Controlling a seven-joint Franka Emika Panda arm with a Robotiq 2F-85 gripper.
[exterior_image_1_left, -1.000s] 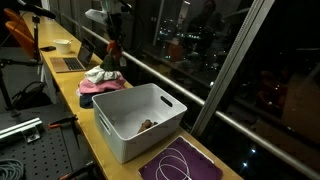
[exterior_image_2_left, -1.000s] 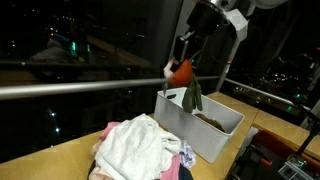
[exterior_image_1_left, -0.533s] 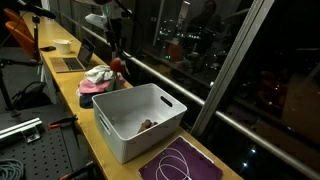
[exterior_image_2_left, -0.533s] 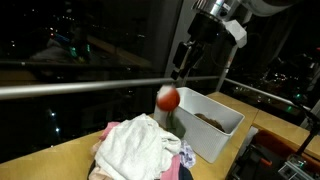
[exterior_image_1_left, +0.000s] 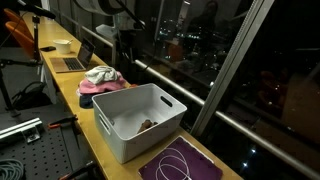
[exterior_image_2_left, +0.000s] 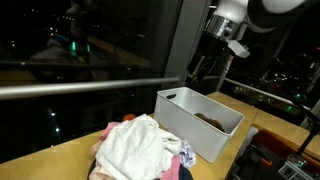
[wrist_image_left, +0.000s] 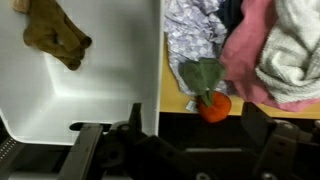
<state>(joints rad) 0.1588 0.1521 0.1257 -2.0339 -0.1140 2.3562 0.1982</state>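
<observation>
While the claw (wrist_image_left: 190, 140) hangs with its jaws spread wide and nothing between them, the red toy fruit (wrist_image_left: 210, 102) lies below on the wooden surface (wrist_image_left: 174, 100). The wrist view shows the fruit with its green leaves pointing up the picture, in the narrow gap between the white bin (wrist_image_left: 110, 70) and the pile of clothes (wrist_image_left: 255, 50). Its leaves touch a grey patterned cloth (wrist_image_left: 195, 22) at the edge of that pile. Neither exterior view shows the fruit clearly.

In both exterior views the arm reaches down from above, close to the dark window. Its white wrist section tilts and the claw (exterior_image_2_left: 203, 68) points downward, well clear of everything beneath it. One of these views sets the claw (exterior_image_1_left: 124, 40) above the far side of the clothes, behind the bin (exterior_image_1_left: 125, 140).

A brown soft toy lies on the bin's floor, by one of its walls, and it shows in both exterior views (exterior_image_1_left: 147, 124) (exterior_image_2_left: 210, 120). The pile holds a white towel (wrist_image_left: 295, 45) on top of a pink fabric (wrist_image_left: 245, 60).

Farther along the surface stands an open laptop (exterior_image_1_left: 70, 63). On the near side of the bin, a purple mat (exterior_image_1_left: 180, 165) carries a loop of white cable.
</observation>
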